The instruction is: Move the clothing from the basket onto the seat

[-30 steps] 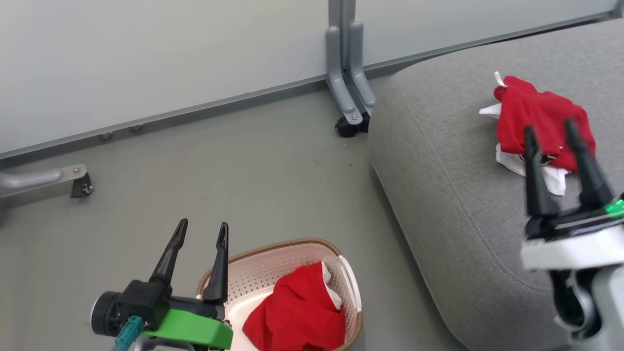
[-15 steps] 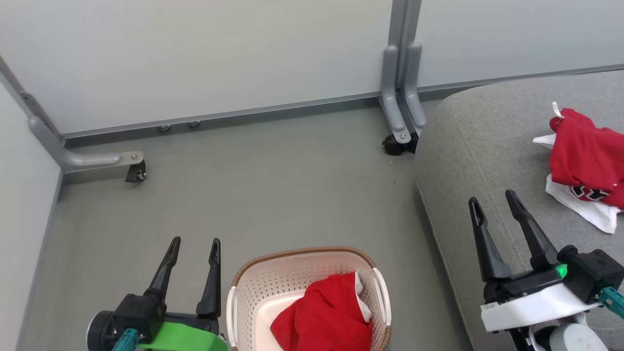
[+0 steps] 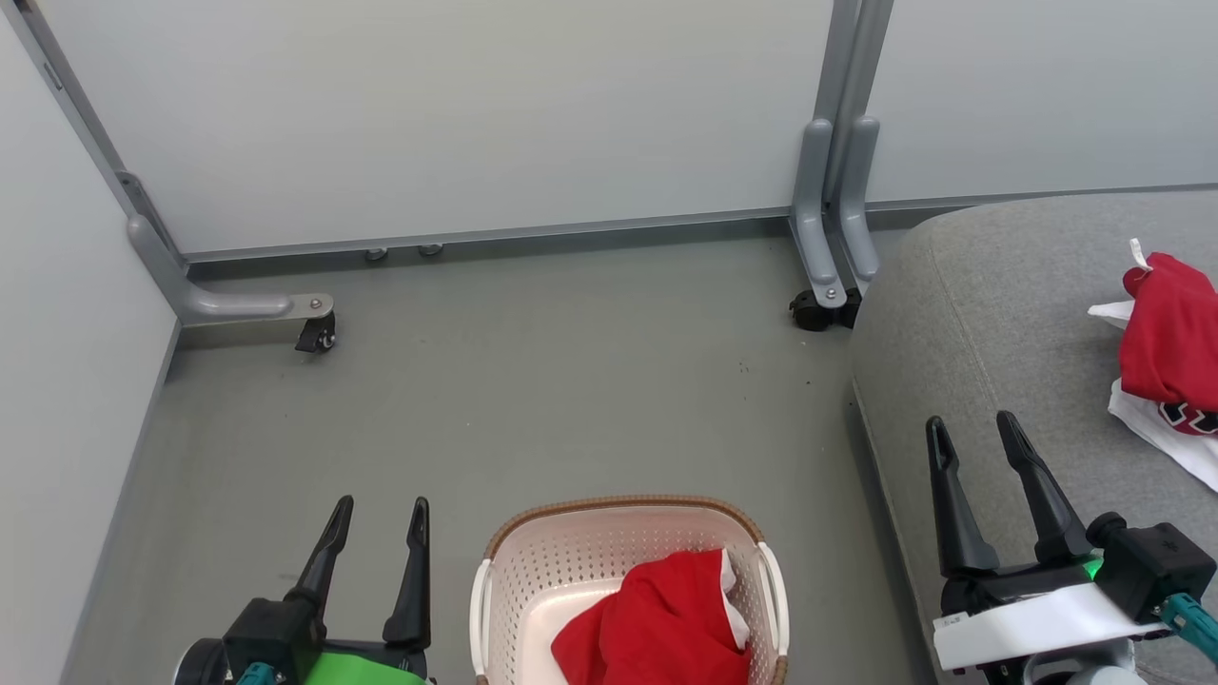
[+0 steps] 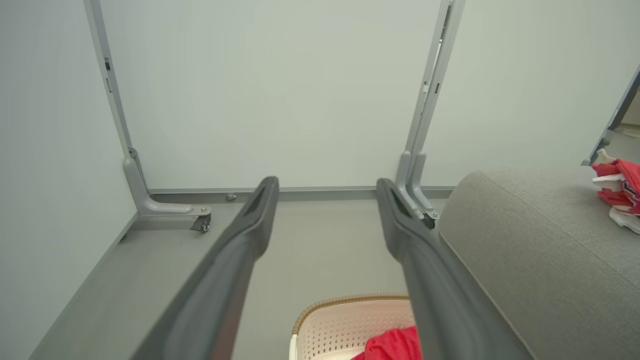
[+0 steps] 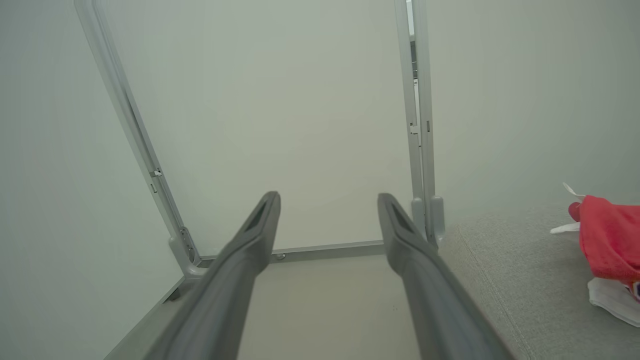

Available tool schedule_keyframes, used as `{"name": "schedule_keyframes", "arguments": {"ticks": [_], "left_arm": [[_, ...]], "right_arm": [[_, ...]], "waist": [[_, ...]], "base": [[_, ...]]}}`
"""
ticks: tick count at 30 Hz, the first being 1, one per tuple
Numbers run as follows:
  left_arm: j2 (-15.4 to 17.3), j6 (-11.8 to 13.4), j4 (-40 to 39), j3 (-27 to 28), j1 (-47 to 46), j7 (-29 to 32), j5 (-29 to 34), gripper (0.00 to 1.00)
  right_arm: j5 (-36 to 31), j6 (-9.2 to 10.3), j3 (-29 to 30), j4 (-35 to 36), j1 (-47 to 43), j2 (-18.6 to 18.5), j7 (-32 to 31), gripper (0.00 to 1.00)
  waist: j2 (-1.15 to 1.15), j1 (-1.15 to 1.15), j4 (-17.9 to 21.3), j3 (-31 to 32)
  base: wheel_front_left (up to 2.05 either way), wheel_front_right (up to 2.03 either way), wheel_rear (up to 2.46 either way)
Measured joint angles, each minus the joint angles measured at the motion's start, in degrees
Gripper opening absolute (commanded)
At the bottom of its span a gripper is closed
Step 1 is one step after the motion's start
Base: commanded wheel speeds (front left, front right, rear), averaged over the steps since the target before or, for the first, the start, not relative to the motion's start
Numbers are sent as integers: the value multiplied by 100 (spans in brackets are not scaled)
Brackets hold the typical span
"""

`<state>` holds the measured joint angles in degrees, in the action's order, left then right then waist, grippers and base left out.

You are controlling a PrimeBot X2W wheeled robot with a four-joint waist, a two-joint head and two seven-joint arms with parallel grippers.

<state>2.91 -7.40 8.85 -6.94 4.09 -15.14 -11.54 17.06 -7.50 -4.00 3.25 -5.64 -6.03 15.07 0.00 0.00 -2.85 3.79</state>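
A cream perforated basket (image 3: 519, 590) with a brown rim stands on the floor at the bottom middle of the head view, and a red garment (image 3: 657, 628) lies crumpled inside it. The basket (image 4: 325, 327) and that garment (image 4: 392, 345) also peek in low in the left wrist view. A second red garment (image 3: 1170, 333) with white trim and a black-and-white print rests on the grey seat (image 3: 999, 323) at the right. My left gripper (image 3: 379, 511) is open, left of the basket. My right gripper (image 3: 972, 428) is open over the seat's front edge, apart from the garment (image 5: 607, 245) on the seat.
Pale partition panels close off the back and left. Their grey feet on castors stand on the floor: one foot (image 3: 238, 306) at the left, another foot (image 3: 833, 238) beside the seat's corner. Bare grey floor (image 3: 533, 381) lies between the basket and the panels.
The head camera has swung left, so basket, seat and panels shift right in view. My right gripper has drawn back from the garment on the seat, staying open.
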Motion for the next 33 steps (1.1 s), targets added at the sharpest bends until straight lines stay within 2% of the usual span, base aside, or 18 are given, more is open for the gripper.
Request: {"name": "schedule_keyframes", "arguments": {"ticks": [24, 33], "left_arm": [[-1, 0, 78, -29, -2, 0, -122, 100], [0, 0, 471, -416, -155, 0, -118, 100]], "right_arm": [[-122, 0, 160, -108, 43, 102, 1, 100], [-214, 0, 164, -124, 179, 37, 0, 100]], "waist": [[0, 0, 48, -112], [0, 0, 135, -409]], "base": [[0, 0, 0], [0, 0, 0]]}}
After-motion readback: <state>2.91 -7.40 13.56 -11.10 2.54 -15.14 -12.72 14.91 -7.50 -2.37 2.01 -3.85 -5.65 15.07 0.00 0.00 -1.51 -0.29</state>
